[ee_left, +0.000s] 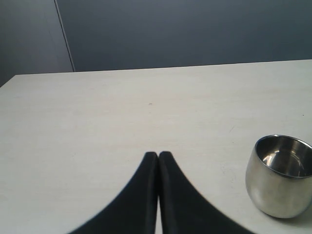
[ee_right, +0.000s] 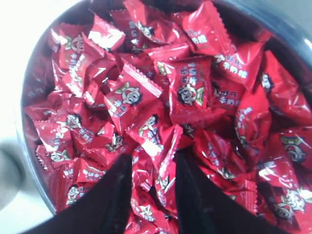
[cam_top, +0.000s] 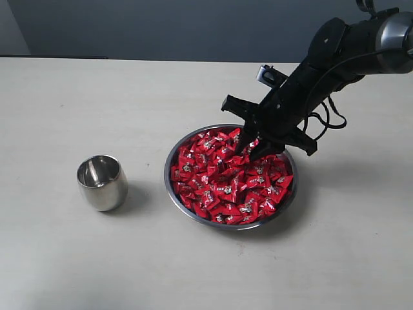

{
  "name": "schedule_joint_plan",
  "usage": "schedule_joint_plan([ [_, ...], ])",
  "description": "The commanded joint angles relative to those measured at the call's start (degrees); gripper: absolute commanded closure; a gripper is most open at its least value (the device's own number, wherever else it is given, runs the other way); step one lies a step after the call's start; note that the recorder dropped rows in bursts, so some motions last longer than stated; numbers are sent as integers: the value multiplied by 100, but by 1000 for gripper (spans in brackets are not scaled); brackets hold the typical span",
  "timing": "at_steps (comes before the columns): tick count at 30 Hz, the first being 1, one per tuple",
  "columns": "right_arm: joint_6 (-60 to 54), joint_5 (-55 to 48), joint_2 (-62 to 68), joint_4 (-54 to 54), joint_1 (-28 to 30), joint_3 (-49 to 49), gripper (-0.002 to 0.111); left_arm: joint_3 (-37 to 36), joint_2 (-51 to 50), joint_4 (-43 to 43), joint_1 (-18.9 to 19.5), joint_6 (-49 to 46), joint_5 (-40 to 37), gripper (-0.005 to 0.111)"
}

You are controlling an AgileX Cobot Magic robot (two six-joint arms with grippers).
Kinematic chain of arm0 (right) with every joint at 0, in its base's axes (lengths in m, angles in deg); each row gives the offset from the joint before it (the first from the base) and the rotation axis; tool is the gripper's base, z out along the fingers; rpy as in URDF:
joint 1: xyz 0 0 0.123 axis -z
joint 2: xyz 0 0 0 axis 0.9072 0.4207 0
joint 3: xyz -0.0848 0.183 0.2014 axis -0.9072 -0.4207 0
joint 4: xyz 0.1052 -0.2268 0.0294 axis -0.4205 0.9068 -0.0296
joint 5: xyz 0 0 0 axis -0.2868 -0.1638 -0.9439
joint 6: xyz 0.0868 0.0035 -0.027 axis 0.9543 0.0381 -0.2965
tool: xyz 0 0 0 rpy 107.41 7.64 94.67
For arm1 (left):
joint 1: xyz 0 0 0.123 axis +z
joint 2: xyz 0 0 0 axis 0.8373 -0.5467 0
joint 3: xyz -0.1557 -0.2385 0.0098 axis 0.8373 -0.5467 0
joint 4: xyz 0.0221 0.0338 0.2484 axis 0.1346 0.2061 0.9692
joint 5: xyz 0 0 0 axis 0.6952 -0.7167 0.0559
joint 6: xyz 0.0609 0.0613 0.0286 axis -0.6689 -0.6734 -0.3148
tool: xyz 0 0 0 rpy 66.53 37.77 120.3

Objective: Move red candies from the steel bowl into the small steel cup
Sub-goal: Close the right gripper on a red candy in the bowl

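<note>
The steel bowl [cam_top: 169, 169] holds a heap of red candies [cam_top: 226, 181] just right of the table's middle. My right gripper [cam_top: 250, 150] reaches down into the far side of that heap. In the right wrist view its black fingers [ee_right: 112, 195] are sunk into the red candies [ee_right: 187, 90], and crumpled wrappers show through the gap of the gripper [ee_right: 153, 155], with none held between the fingers. The bowl's wall [ee_right: 22, 141] curves round the pile. The small steel cup [cam_top: 101, 182] stands upright to the left of the bowl. My left gripper [ee_left: 159, 154] hangs shut and empty over bare table, with the cup [ee_left: 280, 175] off to one side.
The pale tabletop [cam_top: 64, 97] stretches around bowl and cup, with a dark wall behind it. The right arm [cam_top: 335, 51] comes in from the upper right with a looping cable. A bare gap of table separates cup and bowl.
</note>
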Motion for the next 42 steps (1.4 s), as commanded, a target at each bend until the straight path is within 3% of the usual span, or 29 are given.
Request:
schedule_joint_plan([
  [1, 12, 59, -19, -6, 32, -13, 78, -22, 26, -16, 3, 11, 11, 106],
  [37, 12, 614, 452, -322, -198, -13, 79, -22, 26, -16, 3, 11, 11, 106],
  [39, 12, 614, 475, -322, -198, -13, 81, -22, 26, -16, 3, 11, 11, 106],
  [42, -104, 614, 475, -322, -198, -13, 109, -22, 26, -16, 3, 11, 11, 106],
])
